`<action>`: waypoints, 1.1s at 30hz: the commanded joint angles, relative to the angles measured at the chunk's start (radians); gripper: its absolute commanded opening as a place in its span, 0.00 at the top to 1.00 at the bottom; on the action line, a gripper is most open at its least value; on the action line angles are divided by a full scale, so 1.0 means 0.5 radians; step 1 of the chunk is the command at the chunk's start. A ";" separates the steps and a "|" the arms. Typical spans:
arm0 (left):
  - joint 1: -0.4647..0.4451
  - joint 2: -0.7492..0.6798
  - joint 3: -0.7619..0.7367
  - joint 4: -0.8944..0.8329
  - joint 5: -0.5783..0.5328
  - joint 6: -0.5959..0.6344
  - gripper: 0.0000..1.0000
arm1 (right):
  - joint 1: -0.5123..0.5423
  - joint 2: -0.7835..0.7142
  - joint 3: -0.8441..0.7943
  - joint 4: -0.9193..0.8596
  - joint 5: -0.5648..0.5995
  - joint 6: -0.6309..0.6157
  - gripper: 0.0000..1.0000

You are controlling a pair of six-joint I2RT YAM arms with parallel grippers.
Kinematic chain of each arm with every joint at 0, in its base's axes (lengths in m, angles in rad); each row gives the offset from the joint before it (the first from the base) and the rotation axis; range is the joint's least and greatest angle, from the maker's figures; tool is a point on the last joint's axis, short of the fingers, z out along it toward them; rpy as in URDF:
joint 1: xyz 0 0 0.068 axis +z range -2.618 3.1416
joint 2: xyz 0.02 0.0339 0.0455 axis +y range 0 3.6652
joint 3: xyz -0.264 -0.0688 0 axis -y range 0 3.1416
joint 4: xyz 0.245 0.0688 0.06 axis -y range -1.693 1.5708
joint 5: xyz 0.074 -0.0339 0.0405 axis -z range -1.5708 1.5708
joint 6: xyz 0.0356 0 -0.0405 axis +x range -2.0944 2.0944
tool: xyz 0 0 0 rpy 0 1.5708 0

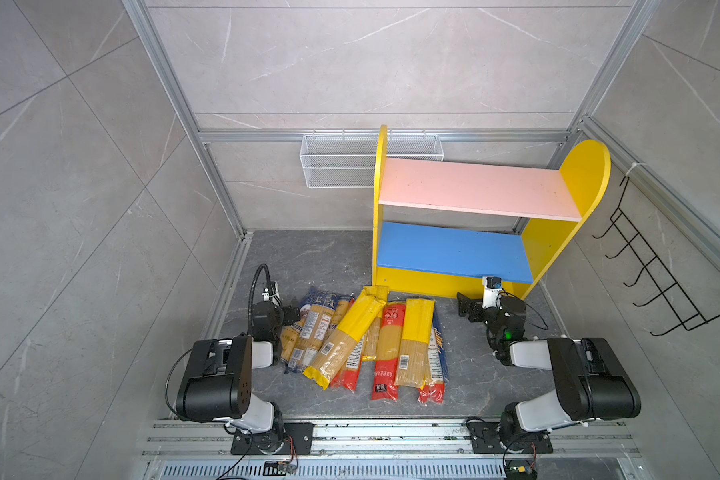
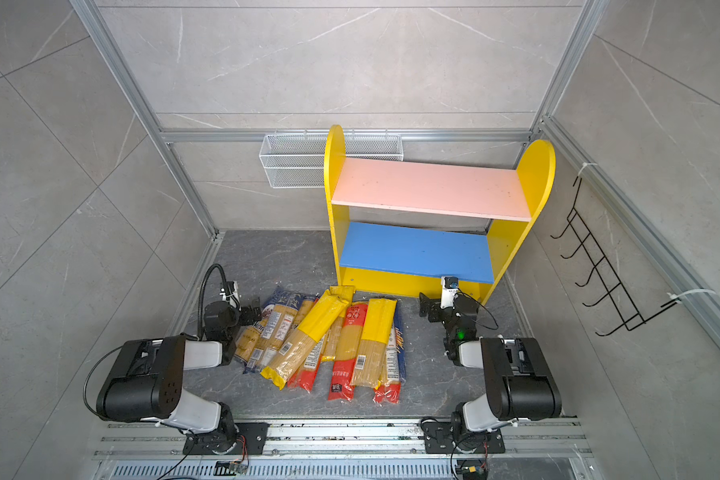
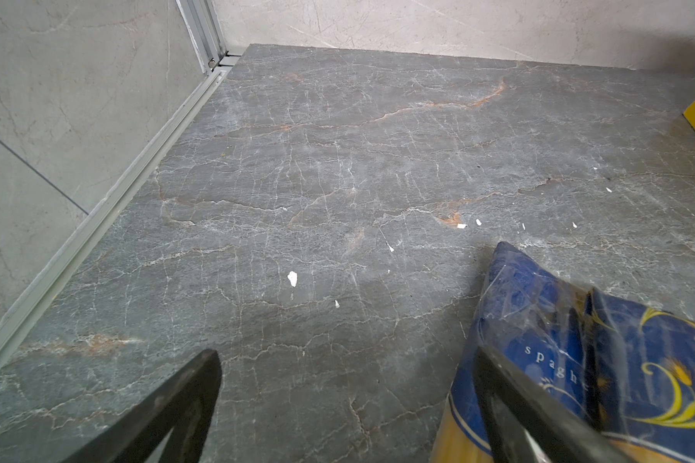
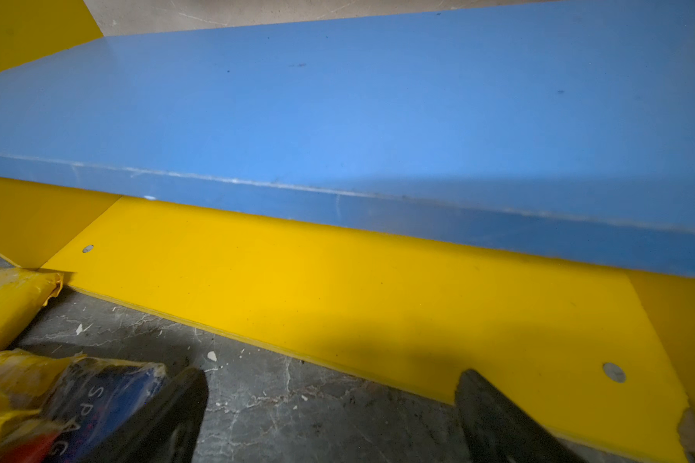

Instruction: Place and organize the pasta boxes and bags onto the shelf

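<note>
Several pasta packets (image 1: 385,353) (image 2: 341,349) in yellow, red and dark blue wrapping lie overlapping on the dark floor in front of the shelf (image 1: 470,187) (image 2: 429,187). Its pink upper board and blue lower board (image 4: 338,100) are bare. My left gripper (image 1: 290,313) (image 2: 252,312) (image 3: 346,352) is open at the pile's left end, one finger hovering beside a blue packet (image 3: 538,312). My right gripper (image 1: 466,308) (image 2: 427,309) (image 4: 332,373) is open above bare floor, just right of the pile and close to the shelf's yellow base panel (image 4: 338,288).
A white wire basket (image 1: 337,162) hangs on the back wall, left of the shelf. A black wire hook rack (image 1: 657,274) hangs on the right wall. Aluminium rails (image 3: 97,216) edge the floor. Bare floor (image 1: 308,257) lies behind the pile.
</note>
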 commanded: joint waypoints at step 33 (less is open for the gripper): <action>-0.034 -0.421 0.252 -0.613 -0.126 -0.011 0.00 | 0.438 -0.713 0.304 -1.243 0.826 0.196 0.00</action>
